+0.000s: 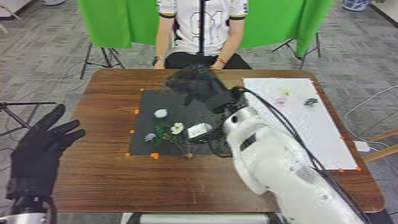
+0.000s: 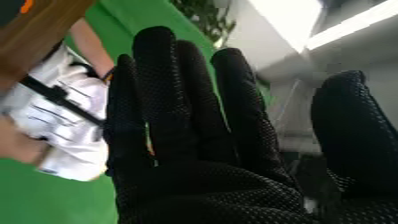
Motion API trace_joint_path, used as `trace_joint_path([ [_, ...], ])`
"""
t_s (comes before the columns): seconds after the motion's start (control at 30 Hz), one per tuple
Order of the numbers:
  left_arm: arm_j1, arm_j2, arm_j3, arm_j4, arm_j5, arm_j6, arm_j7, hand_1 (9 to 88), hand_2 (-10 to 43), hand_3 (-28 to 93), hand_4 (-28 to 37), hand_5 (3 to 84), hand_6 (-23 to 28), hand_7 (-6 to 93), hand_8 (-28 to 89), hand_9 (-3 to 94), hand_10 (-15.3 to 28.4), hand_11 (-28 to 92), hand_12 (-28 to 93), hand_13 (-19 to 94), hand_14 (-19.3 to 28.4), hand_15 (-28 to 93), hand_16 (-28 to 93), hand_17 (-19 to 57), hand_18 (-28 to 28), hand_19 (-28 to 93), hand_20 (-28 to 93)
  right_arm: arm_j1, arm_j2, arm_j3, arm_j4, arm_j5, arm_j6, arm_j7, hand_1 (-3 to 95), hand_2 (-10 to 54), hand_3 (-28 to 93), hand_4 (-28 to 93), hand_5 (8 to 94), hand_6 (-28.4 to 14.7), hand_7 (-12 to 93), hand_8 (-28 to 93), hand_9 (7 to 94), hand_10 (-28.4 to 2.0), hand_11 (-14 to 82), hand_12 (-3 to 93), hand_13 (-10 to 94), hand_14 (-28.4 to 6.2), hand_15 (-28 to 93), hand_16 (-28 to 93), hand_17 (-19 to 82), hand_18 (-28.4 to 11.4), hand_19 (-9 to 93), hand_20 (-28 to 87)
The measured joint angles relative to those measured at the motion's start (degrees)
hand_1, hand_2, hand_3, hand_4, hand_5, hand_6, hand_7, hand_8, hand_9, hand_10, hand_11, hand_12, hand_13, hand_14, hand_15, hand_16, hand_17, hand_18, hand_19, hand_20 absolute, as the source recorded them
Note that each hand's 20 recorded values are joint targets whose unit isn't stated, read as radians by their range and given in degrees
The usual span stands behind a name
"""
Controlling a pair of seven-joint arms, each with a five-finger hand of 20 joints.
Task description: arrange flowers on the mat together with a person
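My right hand (image 1: 197, 85) is over the far part of the black mat (image 1: 149, 102), with its fingers straight and no flower held. In the right wrist view the same hand (image 2: 209, 187) is open, its thumb spread apart. A pale flower (image 1: 161, 113), a white flower (image 1: 177, 128) and a small bluish flower (image 1: 150, 136) lie on the mat, stems toward its near edge. My left hand (image 1: 37, 152) is held open off the table's left side. A pink flower (image 1: 280, 100), a yellow one (image 1: 286, 92) and a dark greyish one (image 1: 312, 102) lie on the white sheet.
The white sheet (image 1: 313, 135) covers the right side of the brown table (image 1: 102, 110), partly behind my right arm. Orange marks surround the mat. Beyond the far edge hangs a green cloth (image 1: 111, 22) with stands beside it.
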Motion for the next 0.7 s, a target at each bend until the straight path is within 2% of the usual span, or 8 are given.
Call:
trace_joint_path([
  [0.13,0.54,0.06,0.33,-0.04,-0.35,0.97,0.89,11.8,8.2,73,-28.3,32.9,4.2,14.5,-11,35.1,18.6,25,12,24,27.3,55,-9,-11.8,21.0,46,23,-8.43,-1.93,11.96,-2.11,11.14,-5.05,-1.97,20.3,10.0,71,-25,50.7,-4.9,11,-10,50.1,-21.8,18.3,15.1,44,-20.0,61,8,11,-23.0,70,5],
  [0.17,0.69,0.08,0.38,-0.07,-0.33,1.22,0.97,11.4,7.6,73,-28.3,32.6,4.1,14.4,-11,34.5,18.6,25,12,24,27.2,55,-9,-12.2,20.9,45,23,-10.58,-2.53,14.67,-2.36,13.96,-6.59,-2.83,20.2,10.1,71,-25,49.9,-4.8,10,-9,49.3,-21.8,17.9,15.4,43,-20.0,61,8,11,-22.9,68,8],
  [0.3,1.12,0.09,0.47,-0.09,0.31,1.78,0.97,12.2,3.2,75,-28.3,29.6,3.1,14.6,-11,32.5,17.9,24,12,23,26.4,54,-9,-12.7,20.6,44,23,-19.52,-4.37,24.42,-2.79,25.12,-10.53,-7.68,19.1,10.0,72,-25,47.5,-4.1,10,-9,47.1,-21.6,16.5,15.2,40,-20.3,58,7,9,-22.8,65,11],
  [0.37,1.39,0.1,0.49,-0.09,0.8,1.79,0.96,13.6,0.3,76,-28.3,27.8,2.7,15.1,-11,31.3,17.6,23,12,22,26.1,54,-8,-13.0,20.4,44,24,-24.04,-4.86,29.14,-2.86,30.63,-10.92,-9.89,19.0,9.9,72,-26,47.3,-3.9,10,-9,46.7,-21.5,16.1,15.2,39,-20.5,57,7,8,-22.7,65,11],
  [0.53,1.95,0.04,0.47,-0.08,3.29,1.56,0.74,14.9,-1.3,76,-28.3,26.8,2.4,15.7,-11,30.8,17.5,23,13,22,25.9,53,-8,-12.2,20.9,44,25,-34.16,-5.3,39.92,-2.86,44.16,-9.28,-13.43,18.6,9.8,73,-26,46.2,-3.1,10,-9,45.4,-21.0,14.7,15.5,38,-20.5,55,9,8,-22.5,62,15],
  [0.7,2.02,-0.09,0.13,-0.1,3.67,1.06,0.77,15.1,-1.5,76,-28.3,26.7,2.4,16.1,-11,30.6,17.5,23,13,22,26.0,53,-8,-10.6,21.9,47,28,-41.22,-5.73,44.39,-2.66,56.61,-7.68,-17.06,18.1,9.7,73,-26,45.3,-2.5,10,-9,45.1,-20.4,14.4,15.6,38,-20.2,54,9,7,-22.4,60,16],
])
